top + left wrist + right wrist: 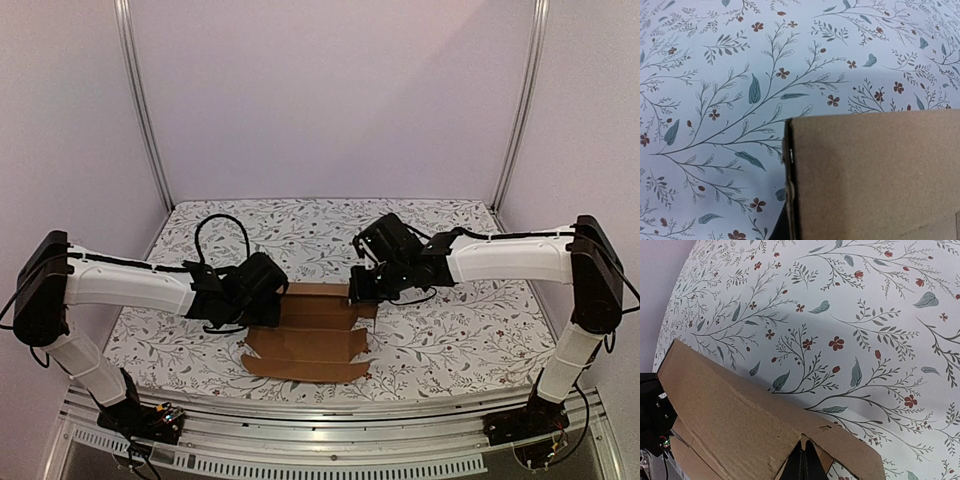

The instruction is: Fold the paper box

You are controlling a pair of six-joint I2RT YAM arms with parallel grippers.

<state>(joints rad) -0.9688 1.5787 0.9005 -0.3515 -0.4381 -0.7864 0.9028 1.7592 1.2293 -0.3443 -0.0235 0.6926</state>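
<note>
Paper box point(310, 345): brown notched cardboard | left fingers point(780, 231) apparently pinch edge | right fingers point(802, 465) clenched on flap

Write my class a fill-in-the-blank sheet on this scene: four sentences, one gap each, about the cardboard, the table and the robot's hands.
1. The paper box is plain ____ in colour.
2. It lies on a table whose cover has a ____ print.
3. In the top view, the left hand is at the box's ____ edge.
4. The right hand pinches the box's far ____ corner.
Missing words: brown; floral; left; right.
</note>
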